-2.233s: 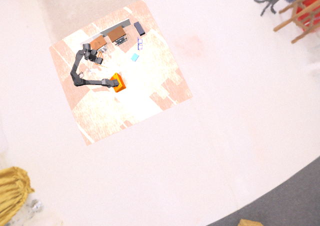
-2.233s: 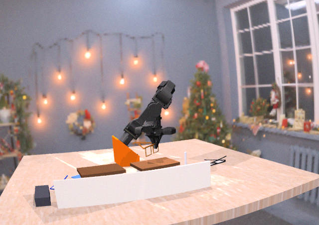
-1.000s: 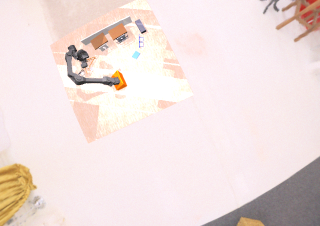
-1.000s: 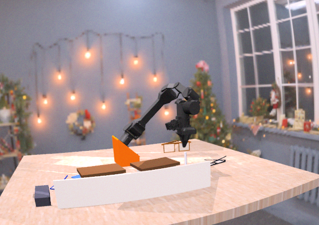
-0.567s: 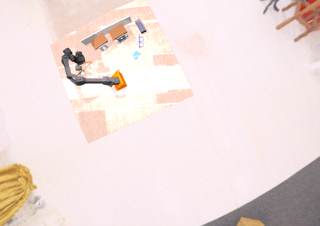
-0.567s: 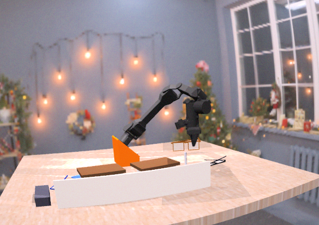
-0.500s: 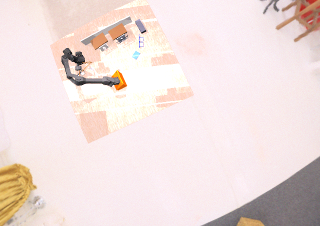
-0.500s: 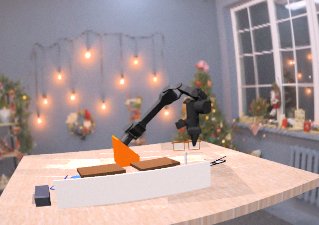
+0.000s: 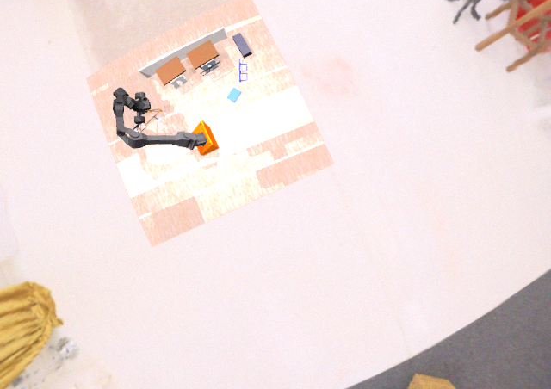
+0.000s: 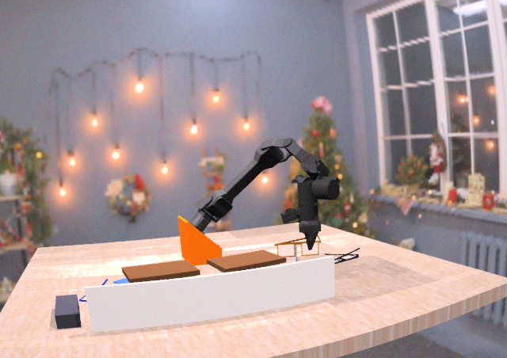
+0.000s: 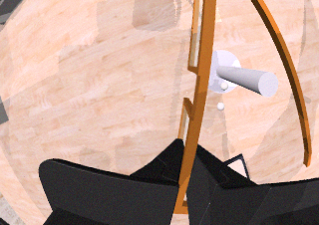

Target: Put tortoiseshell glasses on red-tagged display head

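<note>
Amber glasses frame (image 11: pixel 200 93) between dark jaws.

Exterior view: blue-grey wall (image 10: pixel 245 27), hanging lit bulbs (image 10: pixel 139 86) across left and centre. Wreath (image 10: pixel 127 196) lower left; decorated tree (image 10: pixel 327 154) right of centre. White-framed window (image 10: pixel 435 59) upper right, radiator (image 10: pixel 487 260) below. Top view: pale floor (image 9: pixel 378 220), yellow cloth (image 9: pixel 24 327) lower left, wooden chair (image 9: pixel 511 31) upper right.

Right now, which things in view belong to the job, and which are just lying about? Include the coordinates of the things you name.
For the job:
- orange-brown glasses (image 9: pixel 153 110) (image 10: pixel 291 243) (image 11: pixel 200 86), gripped by the tool (image 9: pixel 139 120) (image 10: pixel 310 248) (image 11: pixel 182 145)
- two grey display heads (image 9: pixel 179 81) (image 9: pixel 210 65); I can't see the red tag

Lying about:
- blue glasses (image 9: pixel 240 71) (image 10: pixel 82 300)
- loose black glasses (image 9: pixel 136 127) (image 10: pixel 348 257) (image 11: pixel 245 165)
- dark box (image 9: pixel 242 45) (image 10: pixel 66 311)
- light-blue pad (image 9: pixel 233 95) (image 10: pixel 120 280)
</note>
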You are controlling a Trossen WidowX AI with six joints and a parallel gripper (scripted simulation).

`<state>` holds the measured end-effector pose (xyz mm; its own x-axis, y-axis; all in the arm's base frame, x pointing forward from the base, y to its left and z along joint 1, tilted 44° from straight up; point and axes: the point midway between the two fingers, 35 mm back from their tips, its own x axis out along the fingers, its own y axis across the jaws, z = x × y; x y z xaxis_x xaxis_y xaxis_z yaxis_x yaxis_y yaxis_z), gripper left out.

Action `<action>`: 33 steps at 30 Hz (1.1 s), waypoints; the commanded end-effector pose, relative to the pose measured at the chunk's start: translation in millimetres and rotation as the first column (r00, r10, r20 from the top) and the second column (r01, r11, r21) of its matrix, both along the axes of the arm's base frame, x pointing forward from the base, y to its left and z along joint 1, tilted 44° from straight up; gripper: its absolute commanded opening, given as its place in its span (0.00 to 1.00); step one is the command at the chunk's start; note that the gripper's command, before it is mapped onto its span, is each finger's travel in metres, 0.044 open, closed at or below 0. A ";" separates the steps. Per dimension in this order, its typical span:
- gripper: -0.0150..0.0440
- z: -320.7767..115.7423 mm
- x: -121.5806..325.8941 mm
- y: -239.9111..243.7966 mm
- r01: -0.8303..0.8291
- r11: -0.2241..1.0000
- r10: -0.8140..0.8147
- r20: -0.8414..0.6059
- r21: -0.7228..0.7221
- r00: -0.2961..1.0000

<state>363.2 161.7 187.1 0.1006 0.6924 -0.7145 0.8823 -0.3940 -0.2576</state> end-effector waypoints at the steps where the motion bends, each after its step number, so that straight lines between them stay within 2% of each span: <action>1: 0.25 -6.4 0.4 3.6 0.006 1.000 -0.006 -0.003 -0.005 1.000; 33: 0.25 -2.6 16.6 4.7 0.006 1.000 -0.006 -0.002 -0.005 1.000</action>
<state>377.0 167.0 184.3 0.0995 0.6919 -0.7151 0.8792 -0.3977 -0.2625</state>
